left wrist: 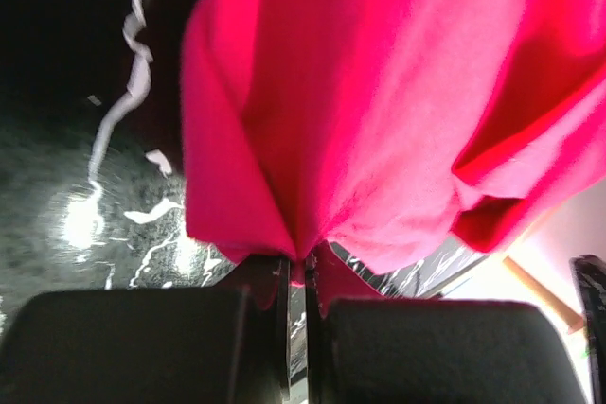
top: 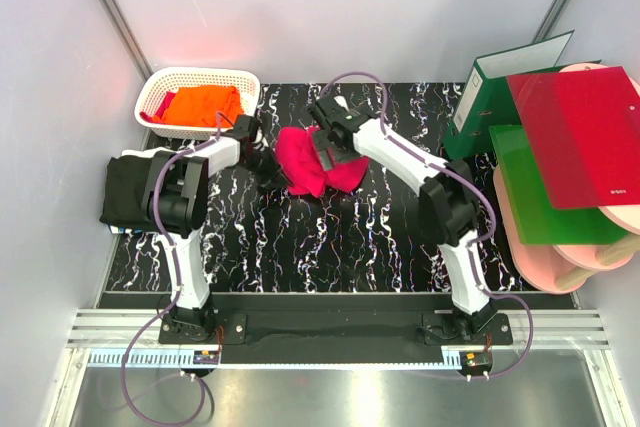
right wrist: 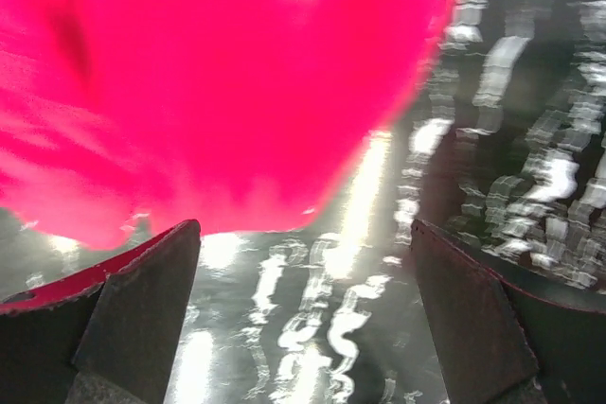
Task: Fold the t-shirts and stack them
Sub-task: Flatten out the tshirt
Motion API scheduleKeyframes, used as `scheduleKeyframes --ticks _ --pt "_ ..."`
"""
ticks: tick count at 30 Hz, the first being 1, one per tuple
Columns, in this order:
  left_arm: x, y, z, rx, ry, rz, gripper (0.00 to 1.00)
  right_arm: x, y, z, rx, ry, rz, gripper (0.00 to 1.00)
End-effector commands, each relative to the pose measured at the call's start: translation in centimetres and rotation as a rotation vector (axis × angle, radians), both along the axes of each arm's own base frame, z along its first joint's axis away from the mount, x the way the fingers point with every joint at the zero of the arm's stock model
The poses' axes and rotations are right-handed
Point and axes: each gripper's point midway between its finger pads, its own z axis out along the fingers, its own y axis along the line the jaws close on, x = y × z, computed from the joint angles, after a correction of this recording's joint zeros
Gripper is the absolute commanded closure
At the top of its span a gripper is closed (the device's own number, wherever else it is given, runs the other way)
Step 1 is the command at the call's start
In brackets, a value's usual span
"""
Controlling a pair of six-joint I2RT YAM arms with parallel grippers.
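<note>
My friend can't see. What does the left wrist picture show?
The left gripper is shut on a fold of a bright pink t-shirt, which fills most of the picture. Behind it lies a black table with white streaks.

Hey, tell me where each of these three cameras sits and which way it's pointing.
Top external: above and behind, looking down on the table; left arm and right arm show whole.
Left wrist: on the left arm, looking along the left gripper, shut on the pink t-shirt.
Right wrist: on the right arm, looking down past the open right gripper at the table.
Shared: all three see the pink t-shirt.
</note>
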Motion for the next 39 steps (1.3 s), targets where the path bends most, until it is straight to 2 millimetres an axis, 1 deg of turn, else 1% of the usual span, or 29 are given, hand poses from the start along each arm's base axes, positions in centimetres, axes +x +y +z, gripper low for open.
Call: scheduleKeyframes --ticks 1,2,3,5,6,7,9,10,11,12,13,15,18,21,22,23,25,26,28,29,30,31,32,33,34,35,37,38,39 --pt "-1.4 -1.2 0.4 -0.021 -0.008 -0.054 1.00 -0.8 6.5 1.2 0.199 0.052 0.121 0.00" --pt "-1.5 -1.2 0.2 -0.023 -0.003 -0.055 1.00 -0.8 7.3 1.6 0.216 0.053 0.145 0.00" --pt "-1.6 -1.3 0.1 -0.029 0.003 -0.059 1.00 -0.9 8.5 2.7 0.249 0.041 0.173 0.00" --pt "-1.5 -1.4 0.0 -0.030 0.005 -0.061 1.00 -0.8 9.4 2.4 0.257 0.044 0.173 0.00" --pt "-1.5 -1.4 -0.1 -0.028 0.008 -0.060 1.00 -0.6 9.8 2.7 0.262 0.033 0.175 0.00" --pt "-1.4 -1.5 0.0 -0.032 0.005 -0.062 1.00 -0.5 10.0 1.6 0.245 0.044 0.175 0.00" --pt "-1.4 -1.5 -0.1 -0.034 0.011 -0.062 1.00 -0.1 9.9 1.0 0.217 0.035 0.165 0.01" --pt "-1.4 -1.6 0.0 -0.034 0.007 -0.065 1.00 0.0 10.0 -0.5 0.191 0.053 0.160 0.04" --pt "-1.3 -1.6 -0.1 -0.034 0.007 -0.065 1.00 0.0 9.7 -1.3 0.165 0.064 0.152 0.07" --pt "-1.4 -1.6 -0.2 -0.036 0.011 -0.067 1.00 0.7 9.4 -1.3 0.136 0.038 0.131 0.07" --pt "-1.4 -1.7 -0.2 -0.037 0.010 -0.069 1.00 0.8 9.1 -3.1 0.093 0.061 0.129 0.09" --pt "-1.5 -1.7 -0.3 -0.037 0.014 -0.070 1.00 1.1 7.9 -4.0 0.022 0.054 0.096 0.09" --pt "-1.5 -1.7 -0.2 -0.038 0.013 -0.073 1.00 0.9 6.8 -5.7 -0.042 0.067 0.067 0.11" --pt "-1.5 -1.6 -0.1 -0.037 0.009 -0.074 1.00 0.6 5.8 -7.0 -0.097 0.090 0.053 0.30" --pt "-1.4 -1.6 0.0 -0.037 0.007 -0.073 1.00 0.4 5.4 -7.1 -0.113 0.097 0.046 0.68" --pt "-1.5 -1.6 0.0 -0.037 0.007 -0.076 1.00 0.6 4.9 -6.9 -0.135 0.078 0.028 0.98" --pt "-1.8 -1.4 -0.3 -0.030 0.015 -0.073 1.00 0.7 4.3 -6.3 -0.157 0.062 -0.001 1.00" --pt "-1.9 -1.3 -0.3 -0.023 0.017 -0.070 1.00 0.9 4.0 -5.1 -0.153 0.037 -0.015 1.00" --pt "-2.3 -0.8 -0.8 -0.004 0.030 -0.060 1.00 0.7 3.6 -4.3 -0.156 0.020 -0.029 1.00" --pt "-2.6 -0.4 -1.3 0.011 0.045 -0.050 1.00 0.8 3.3 -3.0 -0.148 -0.004 -0.040 1.00" --pt "-2.9 0.1 -1.7 0.015 0.064 -0.035 1.00 0.7 3.2 -2.4 -0.143 -0.015 -0.051 1.00" --pt "-3.2 0.4 -2.1 0.019 0.080 -0.028 1.00 0.4 2.6 -2.5 -0.156 -0.011 -0.061 1.00" --pt "-3.4 0.8 -2.5 0.028 0.091 -0.019 1.00 0.3 2.1 -1.1 -0.155 -0.040 -0.076 1.00" --pt "-3.7 1.4 -2.9 0.033 0.107 -0.006 1.00 0.1 1.7 -0.8 -0.157 -0.045 -0.090 1.00" --pt "-3.9 1.7 -3.1 0.038 0.115 -0.001 1.00 -0.4 1.1 -1.1 -0.177 -0.037 -0.097 1.00" --pt "-4.0 2.2 -3.4 0.052 0.126 0.008 1.00 -0.6 0.5 0.0 -0.183 -0.061 -0.110 1.00" --pt "-4.4 2.7 -3.9 0.066 0.135 0.008 1.00 -1.3 -0.7 -0.3 -0.211 -0.058 -0.134 1.00" --pt "-4.6 3.2 -4.1 0.091 0.148 0.017 1.00 -1.3 -1.4 0.4 -0.226 -0.084 -0.152 1.00" --pt "-5.0 3.5 -4.4 0.101 0.159 0.018 1.00 -1.5 -1.9 0.4 -0.235 -0.090 -0.170 1.00"
